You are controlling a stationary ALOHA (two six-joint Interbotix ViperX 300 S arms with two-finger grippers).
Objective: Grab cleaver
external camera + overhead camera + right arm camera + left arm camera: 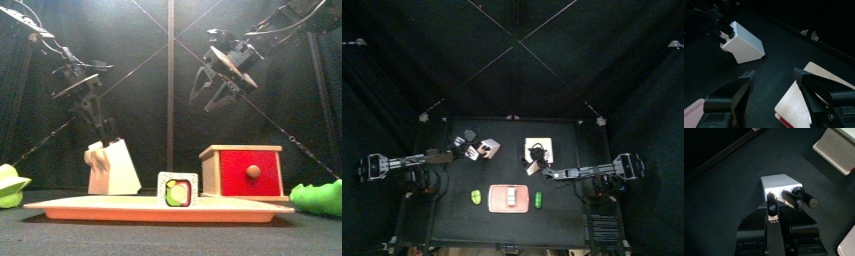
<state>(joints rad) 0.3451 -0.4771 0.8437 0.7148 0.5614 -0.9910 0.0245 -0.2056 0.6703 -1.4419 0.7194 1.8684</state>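
Left wrist view: left gripper (772,212) clamped on a black handle (771,204) in the knife block (779,184); pull straight along the slot. Right gripper (774,80) wide open, empty.

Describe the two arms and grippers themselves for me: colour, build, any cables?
Both arms are black, jointed in segments, with thin dark cables looping along them in the front view. The left gripper has two narrow black jaws on a broad, rounded black body. The right gripper has the same narrow black jaws, slightly glossy at the edges. White plates with black marks are visible on the left gripper.
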